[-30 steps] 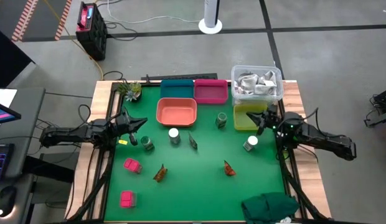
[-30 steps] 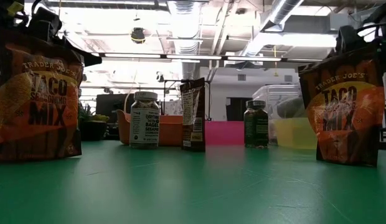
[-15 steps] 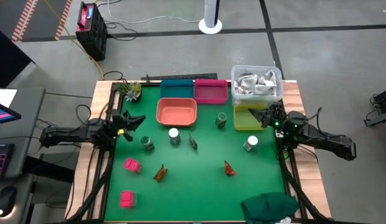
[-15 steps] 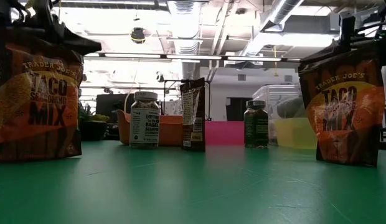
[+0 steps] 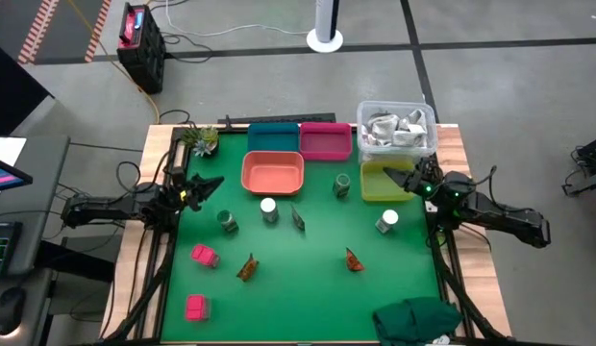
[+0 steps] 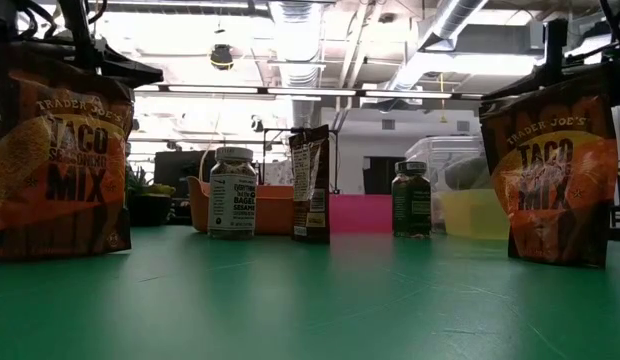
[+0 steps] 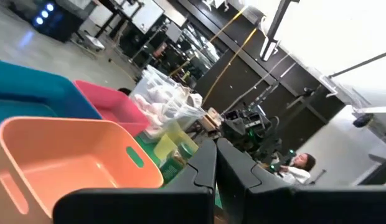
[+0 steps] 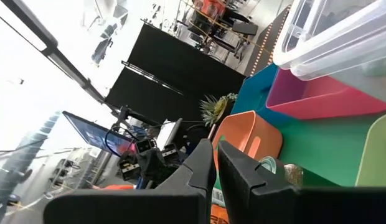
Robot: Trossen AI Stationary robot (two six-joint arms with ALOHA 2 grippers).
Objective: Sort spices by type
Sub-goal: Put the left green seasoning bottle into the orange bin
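Note:
The spices stand scattered on the green mat. Two white-capped jars (image 5: 268, 208) (image 5: 387, 221), two dark green jars (image 5: 227, 221) (image 5: 342, 185), two pink blocks (image 5: 203, 255) (image 5: 195, 307) and three brown-orange sachets (image 5: 298, 219) (image 5: 247, 267) (image 5: 354, 259) all rest on their bases or sides. My left gripper (image 5: 213, 182) (image 7: 216, 144) hovers shut near the mat's left edge, left of the orange bin. My right gripper (image 5: 396, 174) (image 8: 215, 144) hovers shut over the yellow-green bin's far right side. Neither holds anything.
Along the far side sit an orange bin (image 5: 273, 173), a teal bin (image 5: 273, 137), a pink bin (image 5: 325, 140), a yellow-green bin (image 5: 379, 188) and a clear bin (image 5: 396, 128) of crumpled wrappers. A plant sprig (image 5: 200, 139) lies at the far left, a dark green cloth (image 5: 418, 317) at the near right.
My left gripper has tipped upward and risen. My right gripper has risen a little and tipped upward. No spice has moved.

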